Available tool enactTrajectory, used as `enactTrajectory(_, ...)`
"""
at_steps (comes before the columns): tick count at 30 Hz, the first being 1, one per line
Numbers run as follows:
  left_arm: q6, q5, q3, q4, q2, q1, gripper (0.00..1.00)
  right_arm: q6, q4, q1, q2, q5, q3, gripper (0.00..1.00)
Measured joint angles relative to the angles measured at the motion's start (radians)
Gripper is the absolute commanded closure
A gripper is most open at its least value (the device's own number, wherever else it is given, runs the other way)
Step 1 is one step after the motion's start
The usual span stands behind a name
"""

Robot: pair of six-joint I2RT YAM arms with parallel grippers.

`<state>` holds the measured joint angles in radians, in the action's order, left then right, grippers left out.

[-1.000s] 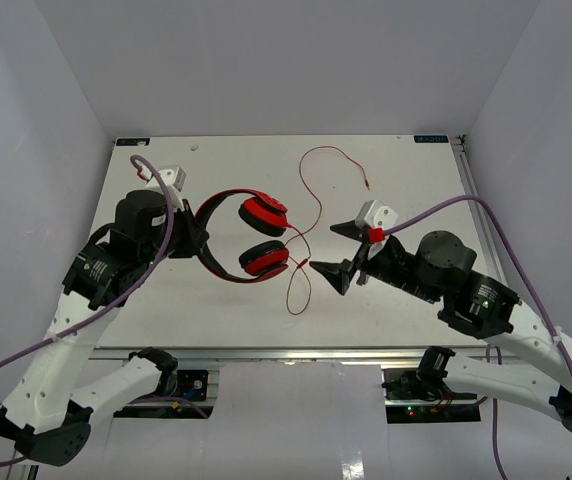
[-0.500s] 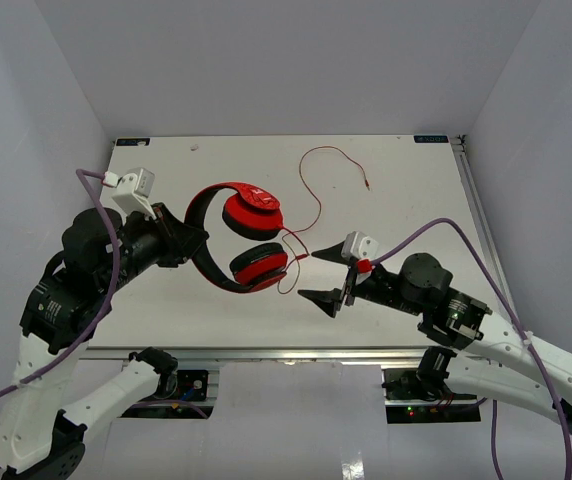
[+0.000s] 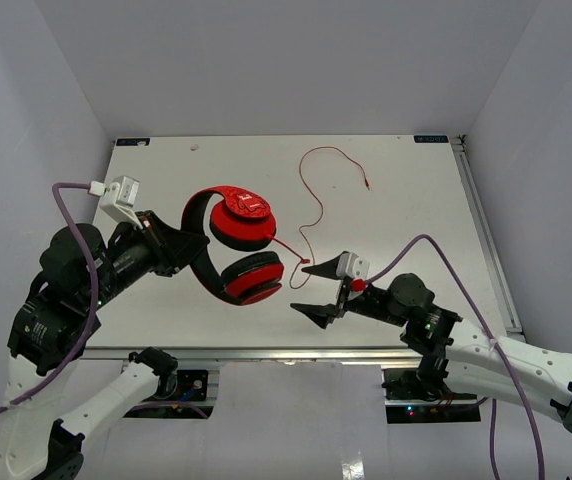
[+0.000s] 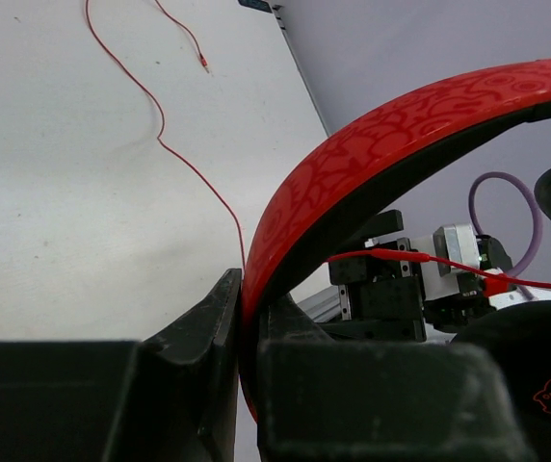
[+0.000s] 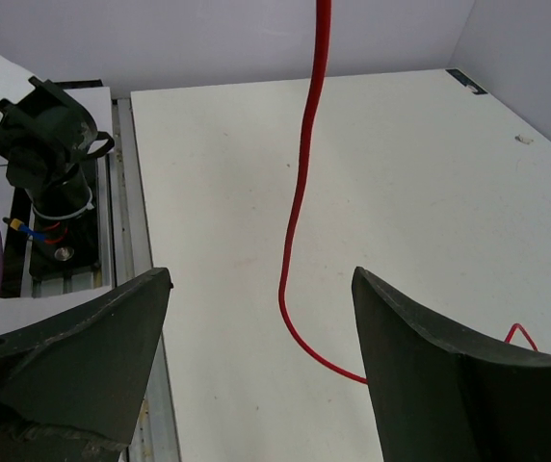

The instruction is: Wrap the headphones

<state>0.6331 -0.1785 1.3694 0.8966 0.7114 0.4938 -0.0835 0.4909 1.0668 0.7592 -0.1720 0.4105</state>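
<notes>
Wrapping looks barely begun: the left pincer [image 3: 190, 247] is clamped on the headband [image 4: 372, 144] of the red and black over-ear headphones [image 3: 234, 245], lifted over the counter's [image 3: 416, 200] left half, while their long thin red cable [image 3: 321, 207] trails unwound toward the far edge, hanging between the wide-apart jaws of the right pincer [image 3: 303, 288].

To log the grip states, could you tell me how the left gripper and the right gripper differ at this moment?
The left gripper is shut on the headband of the headphones; the right gripper stands wide open, holding nothing. The left gripper bears the headphones' weight; the right gripper merely has the red cable hanging between its fingers, unclamped. Both point toward each other.
</notes>
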Motion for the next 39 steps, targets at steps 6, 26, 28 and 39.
enactTrajectory(6, 0.033, -0.048, -0.033, -0.045, -0.022, 0.0, 1.0, -0.014, 0.136, 0.0, 0.023, -0.017, -0.042, 0.19)
enactTrajectory(26, 0.098, -0.159, -0.151, -0.151, -0.083, 0.0, 1.0, -0.107, 0.348, 0.0, 0.321, -0.055, -0.024, 0.24)
enactTrajectory(28, 0.102, -0.169, -0.152, -0.159, -0.083, 0.0, 1.0, -0.104, 0.372, 0.0, 0.352, -0.077, -0.016, 0.25)
enactTrajectory(39, 0.13, -0.21, -0.164, -0.193, -0.111, 0.0, 1.0, -0.058, 0.474, 0.0, 0.47, -0.147, 0.01, 0.56)
